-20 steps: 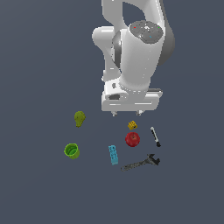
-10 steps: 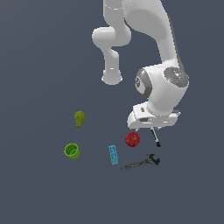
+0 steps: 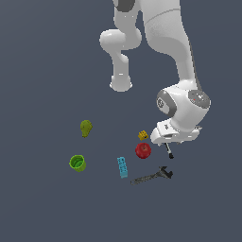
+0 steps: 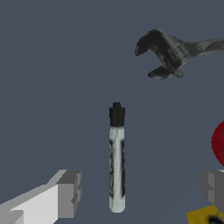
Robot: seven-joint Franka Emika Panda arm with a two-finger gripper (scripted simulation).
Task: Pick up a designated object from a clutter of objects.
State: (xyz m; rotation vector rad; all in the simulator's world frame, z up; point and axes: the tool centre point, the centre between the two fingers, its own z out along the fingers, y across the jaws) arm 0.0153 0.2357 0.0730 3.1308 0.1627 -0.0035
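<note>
The white marker with a black cap point(image 4: 117, 159) lies flat on the grey floor, between my two open fingers point(image 4: 69, 194). My gripper point(image 4: 142, 190) is open and empty, low over the marker. In the exterior view the gripper point(image 3: 166, 142) sits just above the marker point(image 3: 168, 152), whose upper part the hand hides. The red apple point(image 3: 143, 150) is to the exterior view's left of the marker; the dark wrench point(image 3: 153, 176) lies below it. The wrench head point(image 4: 164, 54) and the apple's edge point(image 4: 218, 142) show in the wrist view.
A yellow brick point(image 3: 142, 135) sits beside the apple, close to my hand; its corner shows in the wrist view point(image 4: 208, 215). A light-blue brick point(image 3: 122, 167), a green cup point(image 3: 77, 163) and an olive pear point(image 3: 85, 127) lie further to the exterior view's left.
The arm has swung down and to the exterior view's right, from above the clutter to low over the marker. The objects have not moved.
</note>
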